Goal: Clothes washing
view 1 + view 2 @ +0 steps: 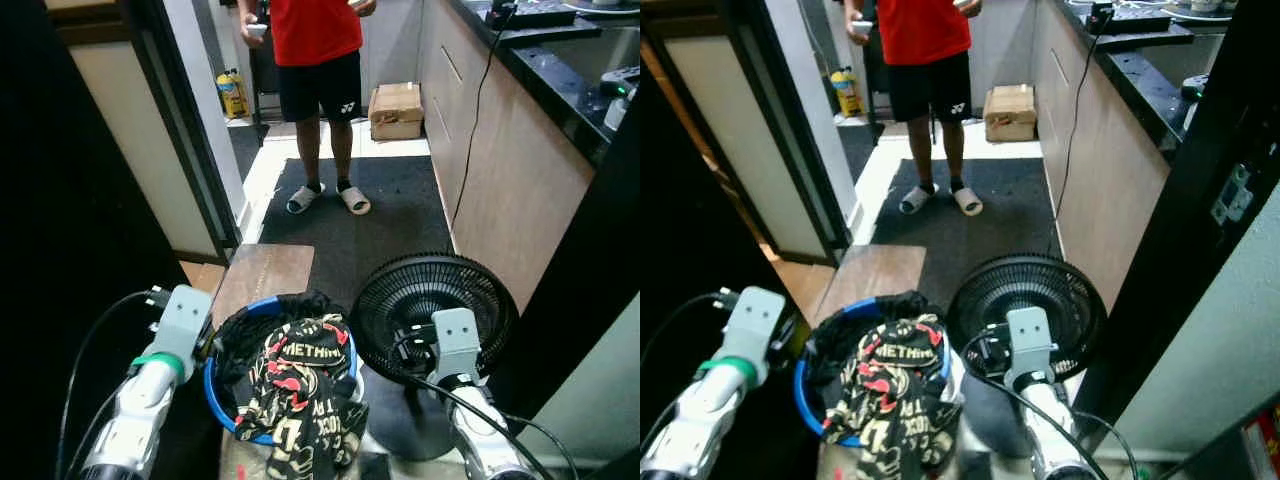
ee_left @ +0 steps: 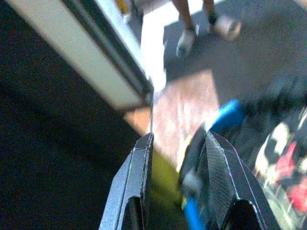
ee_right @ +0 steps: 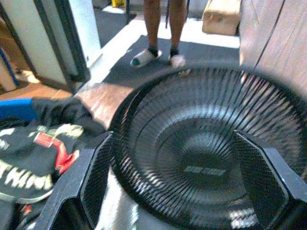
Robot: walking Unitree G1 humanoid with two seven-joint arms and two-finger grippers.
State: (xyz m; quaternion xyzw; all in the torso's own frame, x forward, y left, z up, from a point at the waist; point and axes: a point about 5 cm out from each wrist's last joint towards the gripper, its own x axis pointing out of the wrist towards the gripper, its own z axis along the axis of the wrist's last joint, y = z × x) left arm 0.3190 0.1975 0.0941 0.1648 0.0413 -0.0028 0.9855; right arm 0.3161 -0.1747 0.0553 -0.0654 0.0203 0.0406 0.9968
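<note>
Left gripper [image 2: 175, 184], two black ribbed fingers narrowly parted, holding nothing, near the blue plastic rim of the round laundry basket [image 1: 213, 385] at its left edge. Heaped inside that basket, spilling over the near side: black clothes printed with cream lettering and red patches [image 1: 298, 385]. Silver left arm [image 1: 140, 405] with a green band, rising from below to the basket's left.

Right gripper [image 3: 180, 179], black fingers spread wide, holding nothing, poised in front of the round black wire-grille fan [image 1: 432, 312], itself just right of the basket and close against it. Silver right arm [image 1: 478, 430] trailing a black cable, right of the basket.

Beyond the basket: a brown wooden board [image 1: 265, 275] lying flat, then a dark grey floor mat [image 1: 375, 215]. On that mat, a person in a red shirt, black shorts and pale slippers [image 1: 320, 90]. Further back, a brown cardboard box [image 1: 397, 110] and a yellow bottle [image 1: 232, 95]. Right of the basket, past the fan, a tan wooden cabinet under a black countertop [image 1: 520, 190].
</note>
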